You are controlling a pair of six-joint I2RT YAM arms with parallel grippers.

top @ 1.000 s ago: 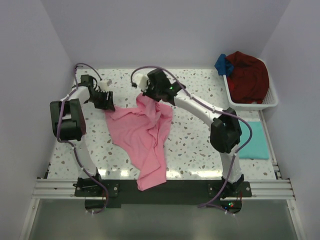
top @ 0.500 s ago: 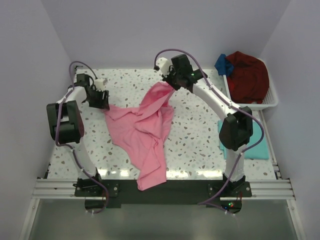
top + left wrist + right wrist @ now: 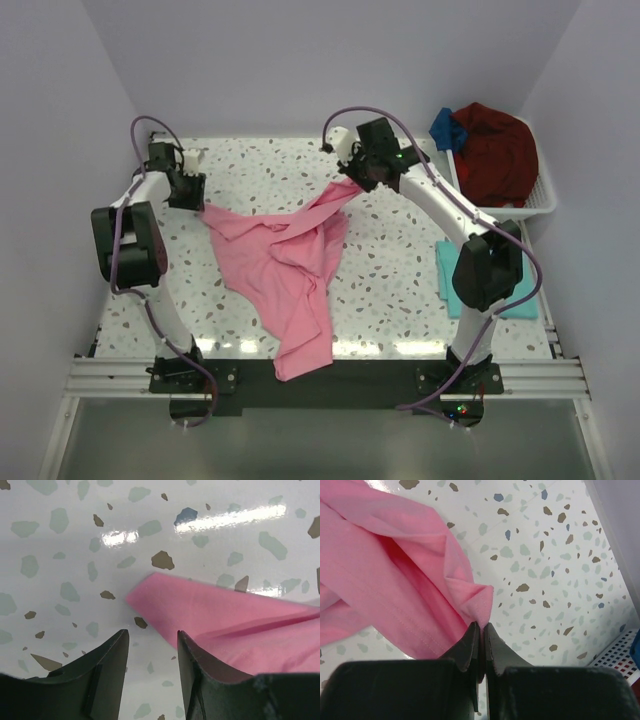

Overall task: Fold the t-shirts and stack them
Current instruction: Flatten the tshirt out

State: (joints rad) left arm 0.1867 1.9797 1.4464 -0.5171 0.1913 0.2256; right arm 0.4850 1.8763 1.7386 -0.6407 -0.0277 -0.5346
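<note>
The pink t-shirt (image 3: 285, 265) lay crumpled across the middle of the counter (image 3: 400, 290), with one end trailing over the near edge. The right tool (image 3: 352, 182) was clenched on a fold of its edge toward the far edge, holding that part up in a taut ridge above the surface. In the right wrist view its fingers (image 3: 468, 647) were pressed together, with pink cloth pinched at their tips.

The left tool (image 3: 190, 198) hung near the far-left corner, released. Its jaws stood apart with only bare speckled counter between them. A pointed corner of the pink t-shirt lay flat just beside one finger; whether they touched could not be told.

A teal t-shirt (image 3: 447, 280) lay flat by the right edge, partly hidden by the right arm (image 3: 487, 268). At the far-right corner a white basket (image 3: 500, 208) held a dark red garment (image 3: 495, 150) and a blue garment (image 3: 447, 128).
</note>
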